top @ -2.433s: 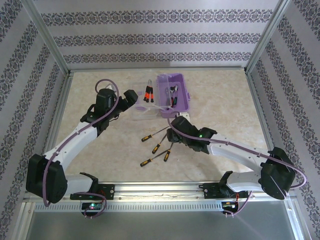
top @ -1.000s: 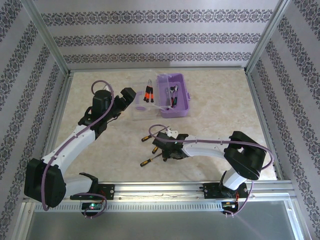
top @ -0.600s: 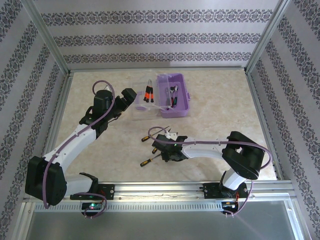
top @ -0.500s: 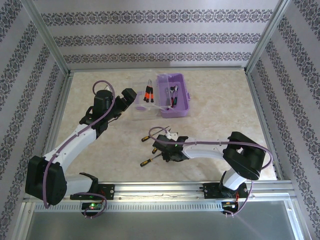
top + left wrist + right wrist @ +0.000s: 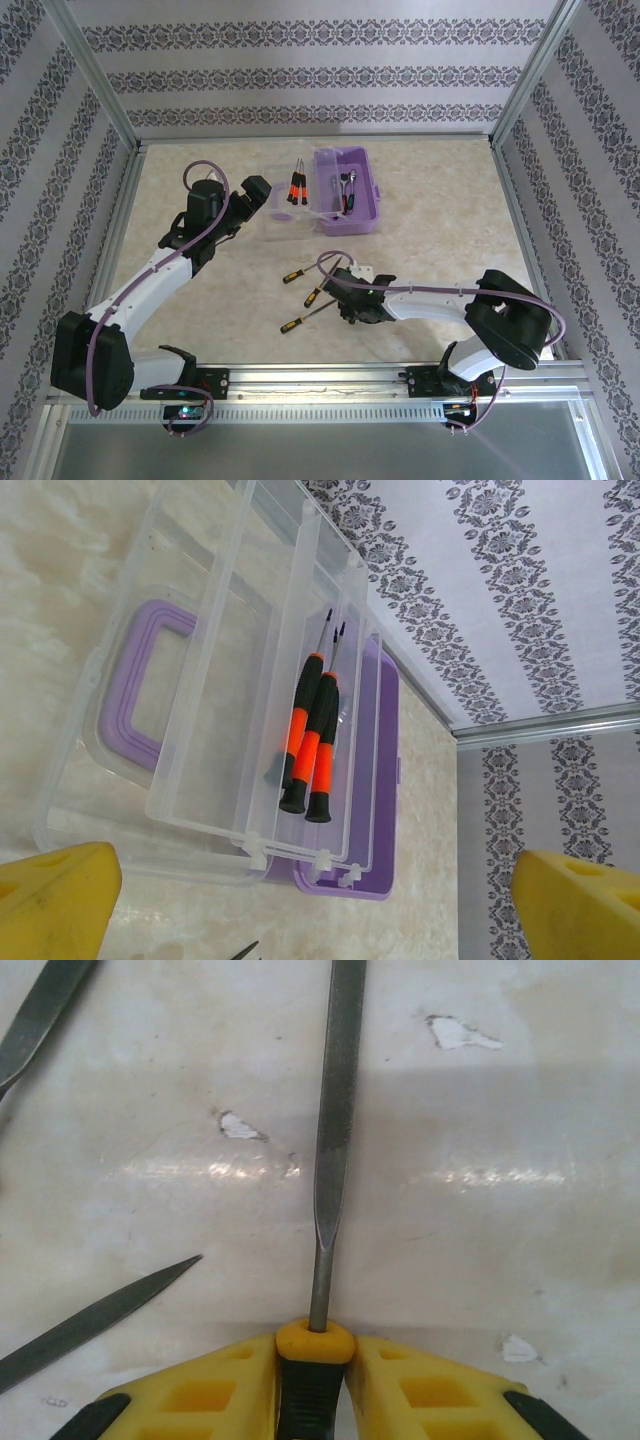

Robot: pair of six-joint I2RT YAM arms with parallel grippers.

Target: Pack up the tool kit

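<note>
1. Right wrist view, nearest the arm bases: right gripper. Sits pinched narrow on the black handle of a thin tool, one yellow finger touching each side. Points the steel shaft straight out ahead, in line with the fingers. Cannot tell whether the shaft is resting on the table or lifted off it.
2. Same view, to the left: two more shafts. Lie loose on the table, apart from the held one.
3. Top view, a little farther out: three loose screwdrivers. Lie near the right gripper, on its left side, none of them packed yet.
4. Farther again, left half of the table: left gripper. Hangs spread wide with nothing held, just beside the clear lid. Sits much nearer the box than the right one does.
5. Farthest: tool kit. Stands open, lilac base almost straight beyond the right gripper and well apart from it, long side running away from the arms. Keeps its lid folded out to the left, with three orange-and-black screwdrivers lying in it.
6. Probably calls for a carry straight away from the bases, shaft aligned with the base's long side.
</note>
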